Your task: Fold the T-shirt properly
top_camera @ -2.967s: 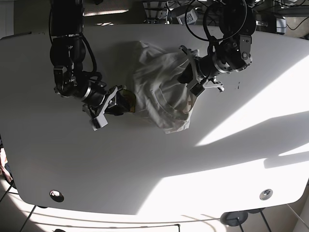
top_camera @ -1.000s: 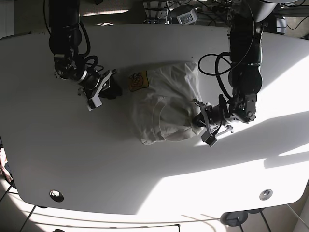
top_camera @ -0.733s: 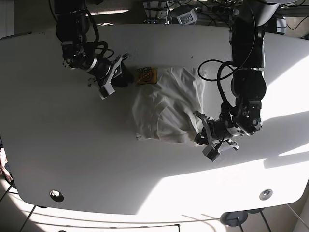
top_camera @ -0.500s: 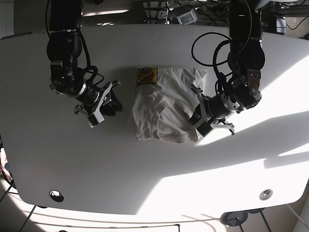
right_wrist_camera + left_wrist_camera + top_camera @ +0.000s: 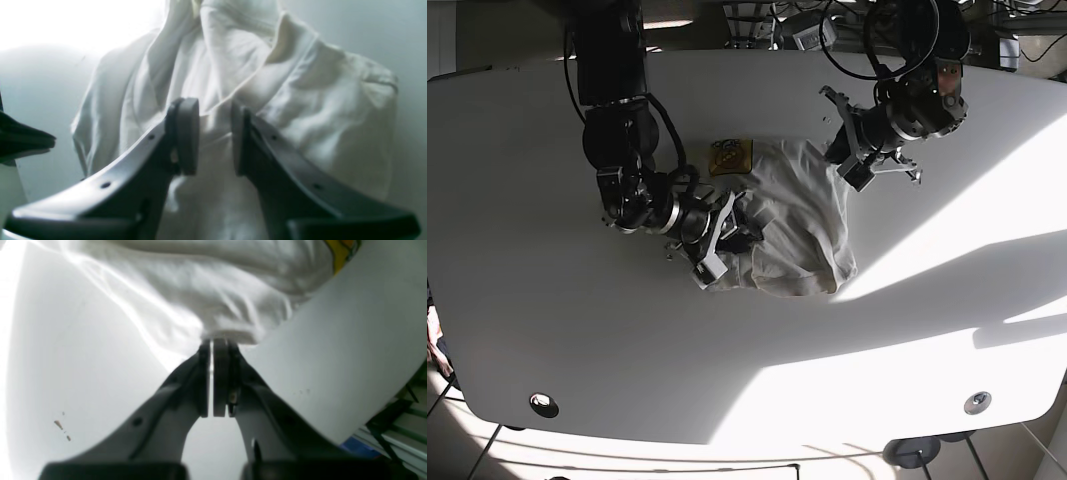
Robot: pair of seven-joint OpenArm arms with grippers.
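The white T-shirt (image 5: 799,222) lies crumpled at the table's middle, with a yellow print (image 5: 732,157) at its upper left corner. My left gripper (image 5: 840,165) is at the shirt's upper right corner. In the left wrist view its fingers (image 5: 220,373) are pressed together and the gripper (image 5: 213,343) is shut on nothing. My right gripper (image 5: 727,236) is over the shirt's left edge. In the right wrist view it (image 5: 213,110) stands open, with wrinkled cloth (image 5: 300,110) showing between and beyond its pads.
The white table (image 5: 557,300) has bright sun patches at the right and front. Bolts (image 5: 544,404) sit near the front corners. Cables and equipment (image 5: 807,30) crowd the space beyond the far edge. The table's edge (image 5: 383,400) lies close to my left gripper.
My right gripper has swung right onto the shirt's left edge. My left gripper has moved from the shirt's lower right to its upper right corner. The shirt has shifted slightly.
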